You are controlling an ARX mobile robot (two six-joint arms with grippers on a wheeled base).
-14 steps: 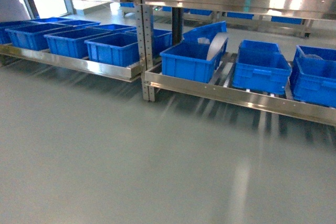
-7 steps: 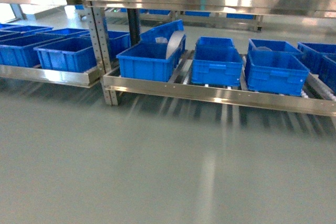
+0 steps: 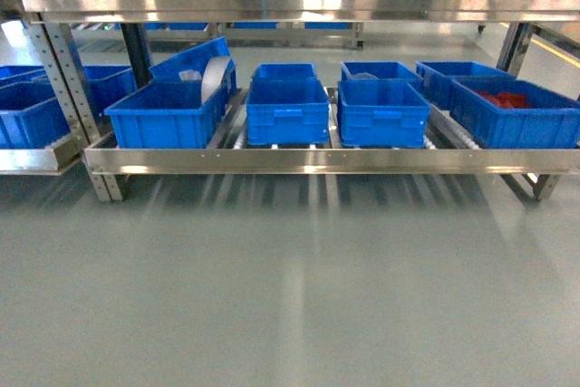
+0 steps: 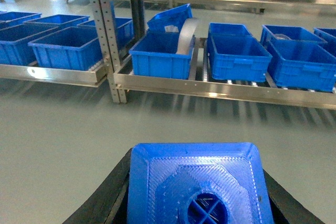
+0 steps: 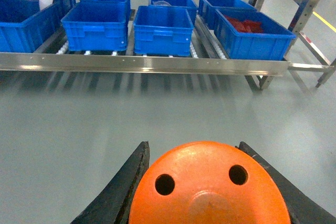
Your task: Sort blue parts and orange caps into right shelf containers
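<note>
Transit step, both loads in hand. My left gripper is closed on a blue part; my right gripper is clamped around an orange cap. Right shelf containers at 12 o'clock, well apart. Next, I judge: close in, then drop each into its crate.

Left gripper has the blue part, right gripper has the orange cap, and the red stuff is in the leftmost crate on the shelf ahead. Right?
Not quite. The red contents sit in the rightmost crate, not the leftmost; the head view and right wrist view both show it. The rest holds: the left gripper holds the blue part, and the right gripper holds the orange cap.
</note>
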